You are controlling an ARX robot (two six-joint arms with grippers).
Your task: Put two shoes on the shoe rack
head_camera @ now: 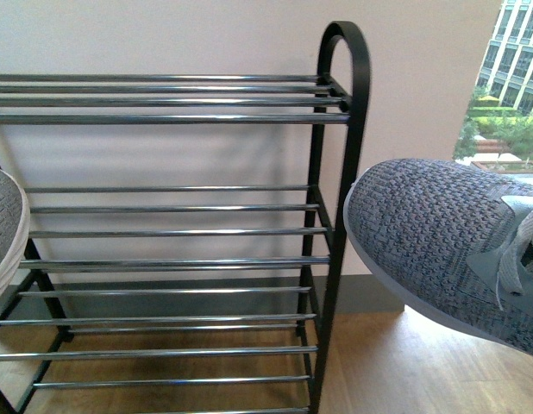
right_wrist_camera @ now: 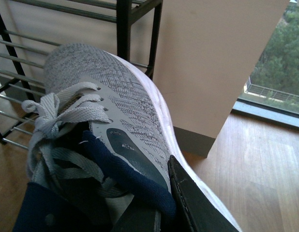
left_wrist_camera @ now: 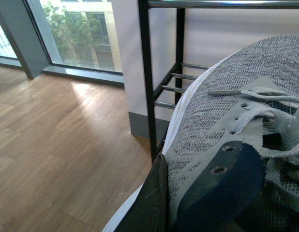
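The right tool (right_wrist_camera: 161, 205) clamps the collar of the right sneaker (right_wrist_camera: 115, 96), with a dark finger (right_wrist_camera: 193, 203) on the outer wall. The left tool (left_wrist_camera: 156, 198) holds the left sneaker (left_wrist_camera: 212, 121) the same way, only one finger showing. Both grey knit shoes hang above the wooden floor (head_camera: 404, 362). They lie lengthwise across the front view, toes inward toward the shoe rack (head_camera: 335, 172) with its black frame and chrome bars. Of the left sneaker, that view shows only the toe.

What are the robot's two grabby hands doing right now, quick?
Left gripper: closed, holding the left grey sneaker; only one finger shows.
Right gripper: closed, pinching the right grey sneaker at its collar.
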